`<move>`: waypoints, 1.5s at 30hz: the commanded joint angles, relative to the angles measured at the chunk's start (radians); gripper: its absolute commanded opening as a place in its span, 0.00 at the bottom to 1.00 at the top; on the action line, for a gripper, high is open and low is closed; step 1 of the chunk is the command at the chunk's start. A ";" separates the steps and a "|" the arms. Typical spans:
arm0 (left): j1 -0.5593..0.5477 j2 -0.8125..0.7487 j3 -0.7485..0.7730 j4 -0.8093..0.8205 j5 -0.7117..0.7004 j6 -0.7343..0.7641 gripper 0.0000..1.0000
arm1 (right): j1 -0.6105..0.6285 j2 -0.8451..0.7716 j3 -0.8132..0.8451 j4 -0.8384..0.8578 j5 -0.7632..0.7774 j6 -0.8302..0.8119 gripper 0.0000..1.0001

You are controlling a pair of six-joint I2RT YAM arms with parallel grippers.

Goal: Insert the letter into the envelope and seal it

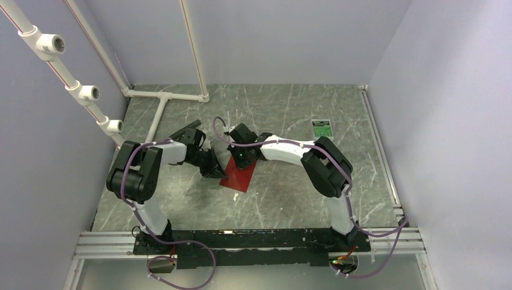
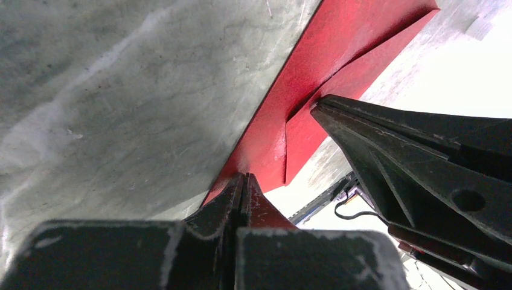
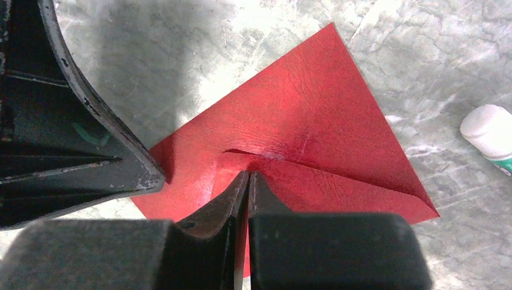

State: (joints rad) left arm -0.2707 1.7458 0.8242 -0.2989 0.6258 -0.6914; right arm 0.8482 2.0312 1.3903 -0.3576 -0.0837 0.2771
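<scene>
Our left gripper [image 2: 243,181] has its two black fingers pressed flat together with no gap between them. The tips sit down on the near corner of the dark red, glossy paper envelope [image 3: 314,109]. From the left wrist camera we cannot tell whether they only press on the paper or nip its edge.

Our right gripper [image 3: 249,178] is likewise closed, finger against finger. Its tips touch the envelope's upper face just beside the point where the creased folds meet. There one fold edge stands slightly lifted and casts a thin shadow. The two grippers are close to each other, and each wrist view shows a finger of the other one beside its own.

The envelope lies flat on the grey marble-patterned table [image 1: 290,199], turned at an angle, roughly midway between the two arms and in front of their bases.

A white round-ended object with a green band [image 3: 488,130] lies on the table near the envelope's far side. A small white-and-green box [image 1: 323,128] rests well apart, further back and to the right. A white plastic pipe frame [image 1: 163,103] stands at the back left corner.
</scene>
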 commanded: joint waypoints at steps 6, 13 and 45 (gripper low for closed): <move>-0.003 0.065 0.014 -0.121 -0.141 0.054 0.02 | 0.042 0.065 0.054 -0.007 0.080 -0.054 0.08; -0.003 0.082 0.028 -0.131 -0.153 0.054 0.02 | 0.098 0.092 0.064 -0.071 0.205 -0.088 0.07; -0.005 -0.076 0.041 -0.013 -0.040 0.094 0.12 | -0.088 -0.232 0.012 -0.213 0.140 0.127 0.08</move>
State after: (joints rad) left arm -0.2718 1.7630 0.8684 -0.3599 0.6224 -0.6670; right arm 0.7986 1.9793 1.4220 -0.5499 0.1783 0.2966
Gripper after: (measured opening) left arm 0.078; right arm 0.077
